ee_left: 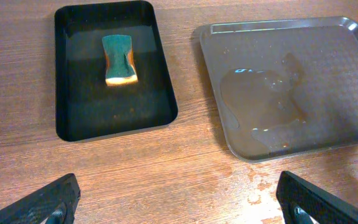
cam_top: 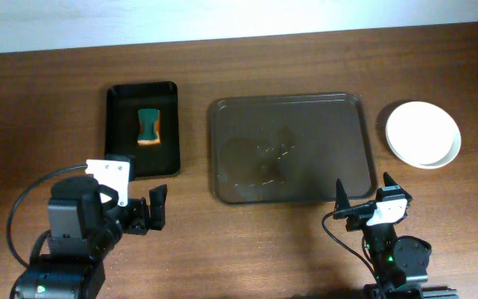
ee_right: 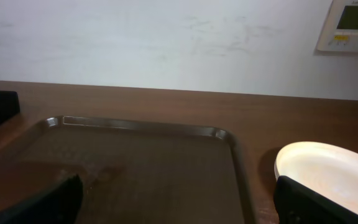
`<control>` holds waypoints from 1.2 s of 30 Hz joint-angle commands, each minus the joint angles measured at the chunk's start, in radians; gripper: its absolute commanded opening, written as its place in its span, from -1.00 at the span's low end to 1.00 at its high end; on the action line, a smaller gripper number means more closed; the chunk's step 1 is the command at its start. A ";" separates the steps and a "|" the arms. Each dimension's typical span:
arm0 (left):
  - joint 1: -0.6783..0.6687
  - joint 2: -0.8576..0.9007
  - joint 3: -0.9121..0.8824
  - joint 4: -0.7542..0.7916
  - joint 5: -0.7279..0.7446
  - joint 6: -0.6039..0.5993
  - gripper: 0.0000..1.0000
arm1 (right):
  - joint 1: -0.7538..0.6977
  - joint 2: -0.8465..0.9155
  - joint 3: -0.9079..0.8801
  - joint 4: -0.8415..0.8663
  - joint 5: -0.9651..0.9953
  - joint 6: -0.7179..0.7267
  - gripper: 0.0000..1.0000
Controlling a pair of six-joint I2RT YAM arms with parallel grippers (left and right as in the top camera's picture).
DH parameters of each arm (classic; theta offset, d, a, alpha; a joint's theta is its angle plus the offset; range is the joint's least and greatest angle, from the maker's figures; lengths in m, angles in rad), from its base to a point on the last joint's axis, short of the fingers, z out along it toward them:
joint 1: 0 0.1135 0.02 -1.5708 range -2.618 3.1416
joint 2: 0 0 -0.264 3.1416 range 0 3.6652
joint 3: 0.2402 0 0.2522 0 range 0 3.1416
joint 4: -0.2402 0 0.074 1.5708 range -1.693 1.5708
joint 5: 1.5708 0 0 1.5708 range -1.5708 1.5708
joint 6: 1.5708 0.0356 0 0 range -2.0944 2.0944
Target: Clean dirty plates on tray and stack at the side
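The dark brown tray (cam_top: 286,148) lies mid-table with no plates on it, only a wet film; it also shows in the left wrist view (ee_left: 291,87) and the right wrist view (ee_right: 142,168). White plates (cam_top: 422,134) sit stacked on the table to the tray's right, plain white on top; the stack also shows in the right wrist view (ee_right: 328,174). My left gripper (cam_top: 158,208) is open and empty near the front left, over bare wood (ee_left: 179,202). My right gripper (cam_top: 363,193) is open and empty at the tray's near right corner (ee_right: 179,202).
A smaller black tray (cam_top: 143,129) stands left of the brown tray and holds a green and yellow sponge (cam_top: 148,126); both show in the left wrist view, tray (ee_left: 73,93) and sponge (ee_left: 119,59). A wall runs along the far table edge.
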 commanded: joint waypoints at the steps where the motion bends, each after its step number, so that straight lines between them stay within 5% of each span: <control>1: 0.000 -0.004 -0.003 0.002 -0.007 -0.006 0.99 | -0.005 -0.009 -0.005 0.055 0.008 0.004 0.97; 32: 0.000 -0.004 -0.003 -0.032 -0.075 -0.002 0.99 | -0.005 -0.009 -0.005 -0.009 0.050 0.004 0.97; 36: 0.000 -0.150 -0.077 -0.077 -0.137 0.043 1.00 | -0.005 -0.009 -0.005 -0.009 0.050 0.004 0.97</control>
